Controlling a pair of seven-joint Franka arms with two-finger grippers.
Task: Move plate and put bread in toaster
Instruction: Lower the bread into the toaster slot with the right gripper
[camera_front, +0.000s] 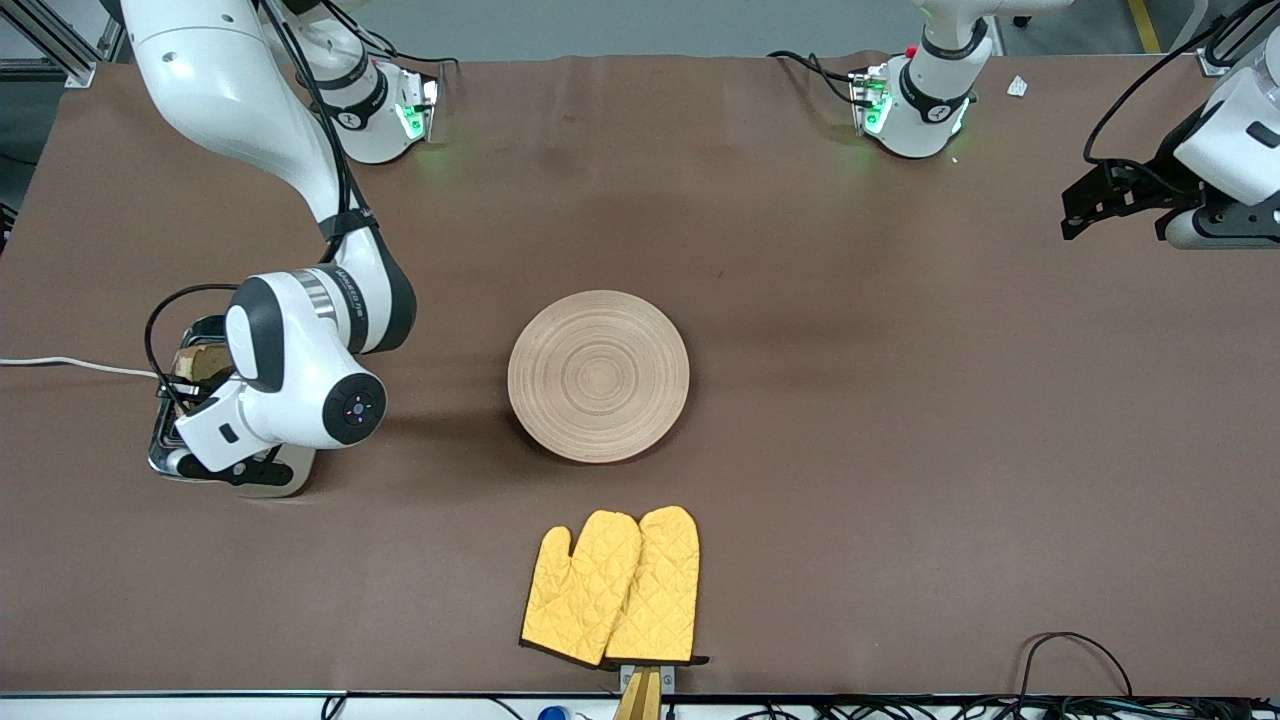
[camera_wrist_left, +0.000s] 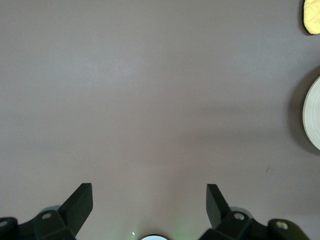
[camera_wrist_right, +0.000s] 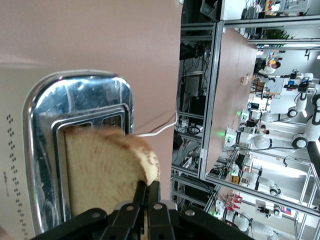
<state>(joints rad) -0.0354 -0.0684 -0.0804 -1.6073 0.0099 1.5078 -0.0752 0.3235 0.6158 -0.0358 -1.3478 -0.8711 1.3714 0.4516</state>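
The right gripper (camera_wrist_right: 146, 200) is over the boxy toaster with cream sides and a shiny chrome top (camera_front: 165, 455), which stands near the right arm's end of the brown table (camera_front: 900, 450). Its fingers are pinched together on the edge of the square slice of brown bread with a darker crust (camera_wrist_right: 107, 170). In the right wrist view the slice stands on edge above the chrome top (camera_wrist_right: 45, 165), over the slots; whether its lower edge has entered a slot cannot be told. In the front view only a corner of the bread (camera_front: 203, 362) shows past the right arm's wrist, which covers most of the toaster. A white power cord (camera_front: 70, 364) runs from the toaster toward the table's edge at the right arm's end.

The large round light-wood plate with concentric ring grooves (camera_front: 598, 376) lies flat near the middle of the table, well apart from the toaster and with nothing on it. A pair of yellow quilted oven mitts (camera_front: 612, 587) lies nearer to the front camera than the plate, close to the table's edge.

The left gripper (camera_front: 1120, 205) waits up over the bare table toward the left arm's end, well apart from the plate. Its two black fingers (camera_wrist_left: 80, 205) stand wide apart with nothing between them; the plate's rim (camera_wrist_left: 312, 120) and a mitt's tip (camera_wrist_left: 312, 16) show at the edge of the left wrist view
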